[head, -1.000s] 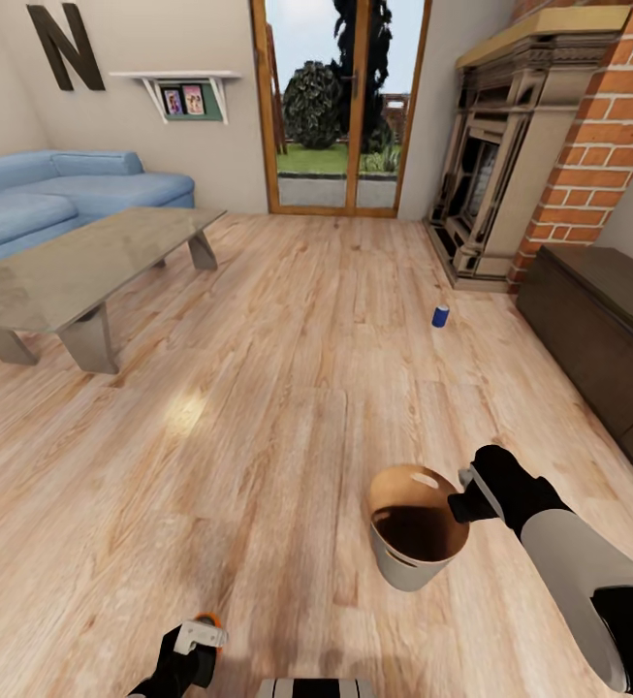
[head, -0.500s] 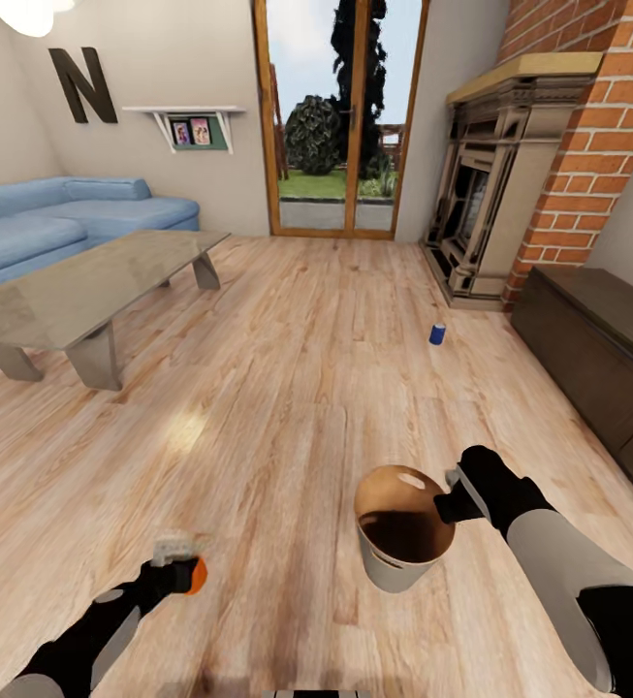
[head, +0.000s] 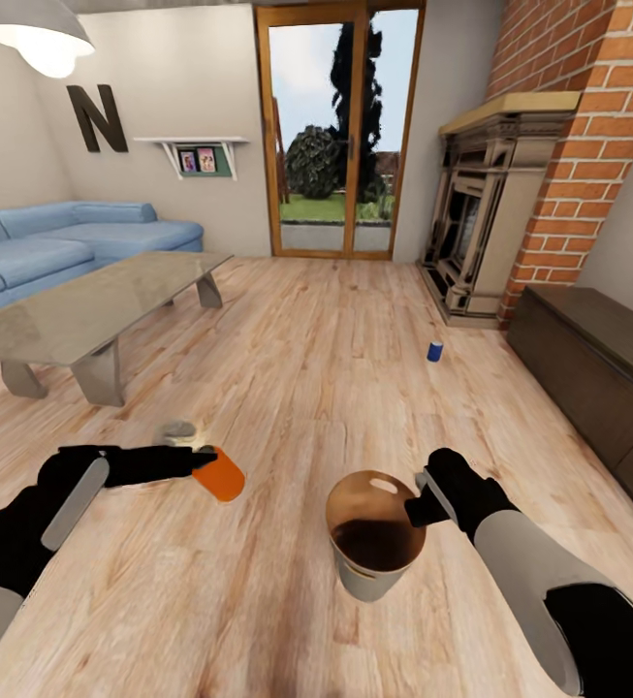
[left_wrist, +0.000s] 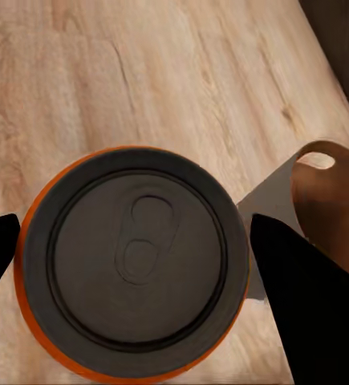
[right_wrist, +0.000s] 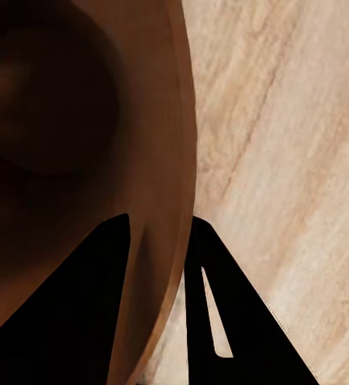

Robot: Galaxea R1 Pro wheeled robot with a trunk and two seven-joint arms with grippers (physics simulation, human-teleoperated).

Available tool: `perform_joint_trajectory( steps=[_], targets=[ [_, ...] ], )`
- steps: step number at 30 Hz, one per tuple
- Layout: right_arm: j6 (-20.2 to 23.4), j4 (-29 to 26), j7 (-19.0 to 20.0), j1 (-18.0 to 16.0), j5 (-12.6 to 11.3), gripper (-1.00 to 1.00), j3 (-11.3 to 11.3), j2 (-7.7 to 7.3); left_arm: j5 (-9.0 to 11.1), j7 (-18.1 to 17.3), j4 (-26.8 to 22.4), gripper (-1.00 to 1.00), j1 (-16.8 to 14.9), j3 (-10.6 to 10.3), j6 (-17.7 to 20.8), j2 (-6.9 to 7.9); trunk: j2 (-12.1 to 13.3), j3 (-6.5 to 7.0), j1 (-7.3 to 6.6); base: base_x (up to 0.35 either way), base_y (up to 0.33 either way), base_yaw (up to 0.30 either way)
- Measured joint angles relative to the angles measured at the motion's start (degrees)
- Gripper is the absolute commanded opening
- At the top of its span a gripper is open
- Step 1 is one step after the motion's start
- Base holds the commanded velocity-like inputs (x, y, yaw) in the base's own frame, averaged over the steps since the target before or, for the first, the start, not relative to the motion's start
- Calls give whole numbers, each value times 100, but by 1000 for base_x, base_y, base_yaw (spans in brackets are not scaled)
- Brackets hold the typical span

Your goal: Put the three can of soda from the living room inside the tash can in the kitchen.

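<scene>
left hand (head: 203, 460) covers part of the orange can (head: 221, 474).

The right gripper (right_wrist: 164, 265) pinches the rim of the trash can (right_wrist: 78, 144), with one dark finger (right_wrist: 70, 313) inside the bin against its brown inner wall and the other finger just outside the rim, so the thin wall runs up between them. Beyond the inner finger the shaded brown interior curves down to a darker round bottom. On the outer finger's side lies the light wood floor (right_wrist: 294, 136), its pale grain running slantwise, well below the rim.
</scene>
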Motion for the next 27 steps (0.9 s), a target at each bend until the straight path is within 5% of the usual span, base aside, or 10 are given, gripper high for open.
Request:
perform_joint_trajectory(
  steps=[5, 10, 11, 13, 16, 21, 24, 27],
  targets=[
    [-1, 17, -127, 0, 35, -100, 26, 162, 111, -722, -335, -100, -633, 24, 908, -62, 7, 111, -13, 0, 0, 0],
    [2, 14, -239, 0, -24, -100, 45, 330, 833, -1121, -424, -100, -1110, 7, 1033, -308, 13, 221, -26, 0, 0, 0],
    [1, 14, -253, 1, 5, -100, 85, 381, 1120, -1147, -434, -100, -1199, -7, 1032, -353, 15, 243, -28, 0, 0, 0],
    [1, 16, -269, 2, 25, -100, 164, 454, 1242, -1143, -439, -100, -1261, -33, 1032, -404, 16, 243, -27, 0, 0, 0],
    [1, 14, -277, 2, 22, -100, 227, 521, 1442, -927, -445, -100, -1325, -56, 1032, -536, 16, 243, -27, 0, 0, 0],
    [0, 0, -275, 1, 22, -100, 259, 622, 1499, -365, -432, -100, -1334, -115, 1031, -635, 16, 243, -27, 0, 0, 0],
    [1, -15, -270, -3, 2, -100, 265, 722, 1522, 136, -416, -100, -1329, -555, 1032, -857, 16, 243, -27, 0, 0, 0],
    [2, -50, -268, -13, -9, -100, 277, 815, 1498, 814, -386, -100, -1328, -1289, 927, -1025, 16, 243, -27, 0, 0, 0]
  ],
)
